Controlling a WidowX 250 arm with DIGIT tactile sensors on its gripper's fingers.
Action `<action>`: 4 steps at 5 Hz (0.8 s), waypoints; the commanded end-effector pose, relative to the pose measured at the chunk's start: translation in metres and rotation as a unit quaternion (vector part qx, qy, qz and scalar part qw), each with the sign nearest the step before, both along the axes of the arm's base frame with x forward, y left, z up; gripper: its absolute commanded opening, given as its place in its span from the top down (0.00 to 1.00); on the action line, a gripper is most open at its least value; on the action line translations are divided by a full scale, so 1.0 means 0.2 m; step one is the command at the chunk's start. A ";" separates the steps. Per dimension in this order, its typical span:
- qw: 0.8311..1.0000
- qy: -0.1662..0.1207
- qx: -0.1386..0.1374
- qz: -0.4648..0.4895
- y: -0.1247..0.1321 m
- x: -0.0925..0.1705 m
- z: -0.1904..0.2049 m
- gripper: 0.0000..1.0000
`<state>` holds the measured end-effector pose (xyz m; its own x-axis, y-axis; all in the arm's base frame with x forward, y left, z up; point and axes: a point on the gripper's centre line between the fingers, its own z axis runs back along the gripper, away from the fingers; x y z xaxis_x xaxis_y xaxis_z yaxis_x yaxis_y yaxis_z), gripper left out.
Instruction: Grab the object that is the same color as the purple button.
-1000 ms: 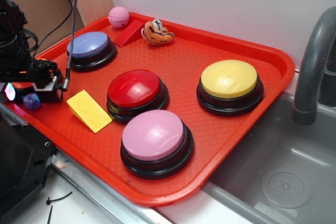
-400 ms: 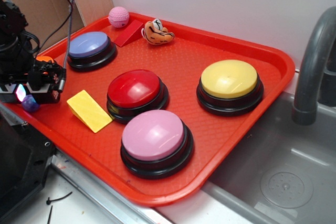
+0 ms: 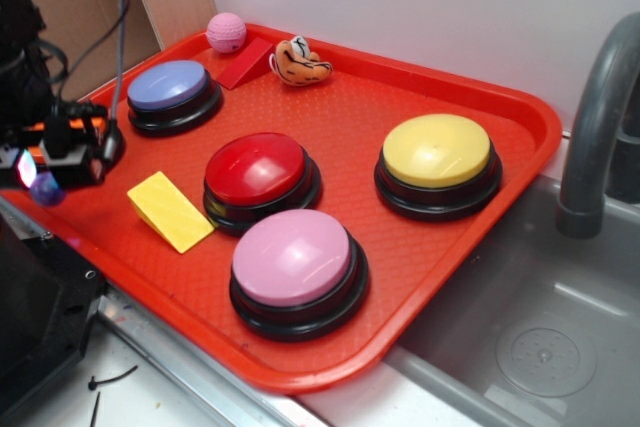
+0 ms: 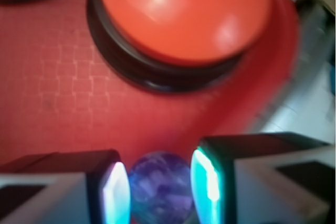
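1. On my wrist feed the gripper [image 4: 160,190] is clamped on the purple ball [image 4: 160,187], one lit pad [image 4: 116,192] pressed to each side of it.
2. From the exterior camera I see the ball [image 3: 46,188] at the tray's [image 3: 520,112] left edge, in the gripper [image 3: 40,179]; whether it touches the tray I cannot tell.
3. The purple button [image 3: 168,87] sits behind and to the right of the gripper, near the tray's back-left corner.
4. A yellow wedge [image 3: 170,210] lies just right of the gripper, beside the red button [image 3: 258,169].
5. The wrist view is blurred; an orange button [image 4: 181,14] fills its top.
6. A pink ball [image 3: 226,32] rests at the far rim.
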<state>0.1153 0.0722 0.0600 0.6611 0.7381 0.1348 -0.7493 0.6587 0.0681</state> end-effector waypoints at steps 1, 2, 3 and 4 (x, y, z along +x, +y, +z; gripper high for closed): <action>0.996 -0.010 -0.076 -0.036 0.04 0.19 0.39 1.00; 0.991 -0.013 -0.101 -0.087 0.02 0.24 0.54 1.00; 0.990 -0.010 -0.091 -0.110 0.00 0.28 0.62 1.00; 0.988 -0.009 -0.083 -0.134 -0.01 0.31 0.65 1.00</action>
